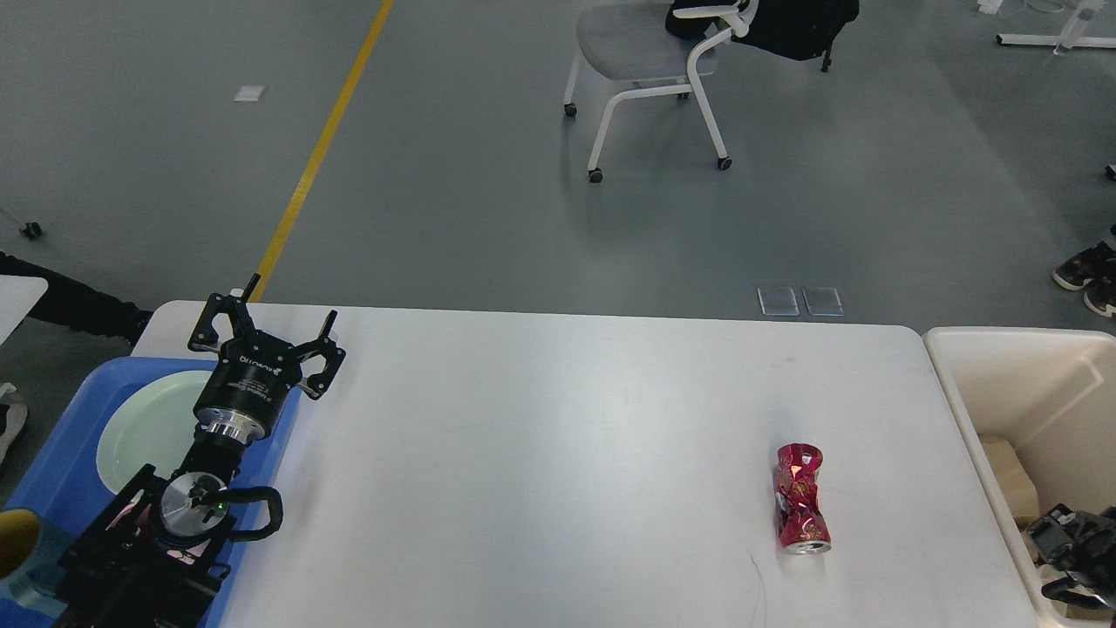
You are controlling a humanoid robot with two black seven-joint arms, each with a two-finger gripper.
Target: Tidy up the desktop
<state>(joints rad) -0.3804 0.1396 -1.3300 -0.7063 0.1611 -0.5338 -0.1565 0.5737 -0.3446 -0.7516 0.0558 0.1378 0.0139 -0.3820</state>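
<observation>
At the far left, a blue tray (65, 453) sits against the left edge of the worktop (540, 462), holding a pale green plate (144, 427); a yellow-lined cup (17, 545) shows at the tray's near corner. The left end effector (266, 327) hangs over the tray's right rim and the worktop's far-left corner, its two fingers (324, 344) spread wide apart with nothing between them. The worktop, a wide white slab with rounded corners, fills the near half of the view from the tray to the bin. Toward its right end lies a crushed red can (802, 510) on its side, its open silver end pointing near. Just beside the worktop's right edge stands a cream-white bin (985, 375) with brownish scraps (1011, 480) inside. The right end effector (1068, 558) shows low in the bin at the near right corner, dark and partly cut off; whether its fingers are apart or together cannot be told. On the grey floor beyond stand a white chair (649, 61) and a yellow line (327, 139).
</observation>
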